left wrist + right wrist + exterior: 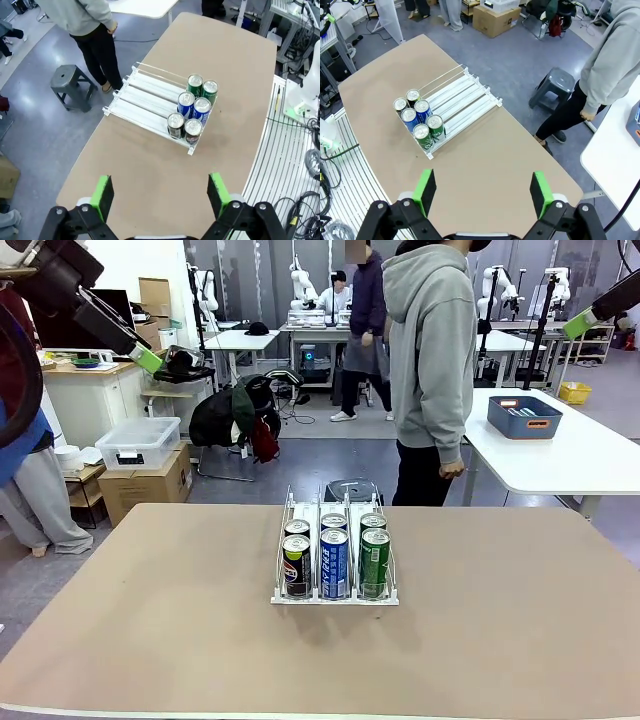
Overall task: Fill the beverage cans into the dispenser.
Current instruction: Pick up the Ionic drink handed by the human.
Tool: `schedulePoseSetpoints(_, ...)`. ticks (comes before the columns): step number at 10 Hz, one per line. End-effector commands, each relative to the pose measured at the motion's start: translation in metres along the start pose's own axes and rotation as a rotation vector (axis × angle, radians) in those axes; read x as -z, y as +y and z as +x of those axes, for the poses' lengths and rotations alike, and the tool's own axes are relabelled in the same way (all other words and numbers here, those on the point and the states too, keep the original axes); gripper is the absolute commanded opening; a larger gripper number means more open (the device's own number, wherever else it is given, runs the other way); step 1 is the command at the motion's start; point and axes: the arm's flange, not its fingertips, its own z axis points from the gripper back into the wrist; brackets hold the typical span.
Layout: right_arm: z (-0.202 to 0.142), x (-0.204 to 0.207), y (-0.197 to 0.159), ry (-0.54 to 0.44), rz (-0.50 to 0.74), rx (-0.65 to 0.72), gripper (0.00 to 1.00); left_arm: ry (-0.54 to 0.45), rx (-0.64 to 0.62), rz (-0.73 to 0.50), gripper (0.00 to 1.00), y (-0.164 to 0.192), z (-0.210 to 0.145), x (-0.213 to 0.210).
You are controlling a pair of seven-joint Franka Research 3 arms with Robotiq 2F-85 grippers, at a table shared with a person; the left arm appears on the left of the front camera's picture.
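The left arm (pixel 75 290) is raised high at the upper left of the front view, and the right arm (pixel 618 298) is raised at the upper right. The left claw (pixel 160 192) gapes wide and holds nothing, its green pads (pixel 103 192) facing each other. The right claw (pixel 482 192) is spread just as wide, also bare.

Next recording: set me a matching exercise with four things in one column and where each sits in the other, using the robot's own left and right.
Things:
1. black slim drink cans
2. blue slim drink cans
3. green slim drink cans
4. blue rectangular plastic bin

Places:
A. middle lane of the clear-plastic and wire dispenser
B. white side table
C. dispenser's right lane
D. dispenser's left lane

Pairs: 1-D, 2-A, 3-C, 4-B
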Motion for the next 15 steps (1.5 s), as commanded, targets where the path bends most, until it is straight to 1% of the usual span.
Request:
schedulePoseSetpoints(1, 0.003, -0.001, 0.002, 0.035, -0.022, -0.006, 1.00, 0.034, 0.022, 0.019, 1.00, -0.007, 0.002, -0.007)
schedulePoseSetpoints(4, 0.006, -0.002, 0.007, 0.067, -0.046, -0.026, 1.00, 0.022, 0.035, 0.008, 1.00, -0.011, 0.003, -0.010)
schedulePoseSetpoints(6, 0.007, -0.002, 0.009, 0.093, -0.059, -0.039, 1.00, -0.003, -0.001, -0.012, 1.00, -0.007, 0.003, -0.014)
schedulePoseSetpoints(10, 0.004, 0.000, 0.012, 0.138, -0.041, -0.054, 1.00, -0.027, -0.011, 0.007, 1.00, -0.003, 0.005, -0.025)
schedulePoseSetpoints(11, 0.003, -0.001, 0.012, 0.135, -0.043, -0.049, 1.00, -0.034, -0.014, 0.009, 1.00, -0.003, 0.005, -0.026)
schedulePoseSetpoints(12, 0.003, -0.003, 0.010, 0.111, -0.034, -0.035, 1.00, -0.058, -0.016, -0.007, 1.00, -0.002, 0.005, -0.027)
schedulePoseSetpoints(13, 0.002, 0.003, 0.012, 0.106, -0.037, -0.063, 1.00, -0.056, -0.003, -0.010, 1.00, -0.002, 0.004, -0.027)
schedulePoseSetpoints(14, 0.002, 0.003, 0.012, 0.106, -0.037, -0.063, 1.00, -0.021, -0.006, 0.030, 1.00, -0.003, 0.004, -0.026)
schedulePoseSetpoints(15, 0.002, 0.003, 0.012, 0.106, -0.037, -0.063, 1.00, -0.021, -0.006, 0.030, 1.00, -0.003, 0.004, -0.026)
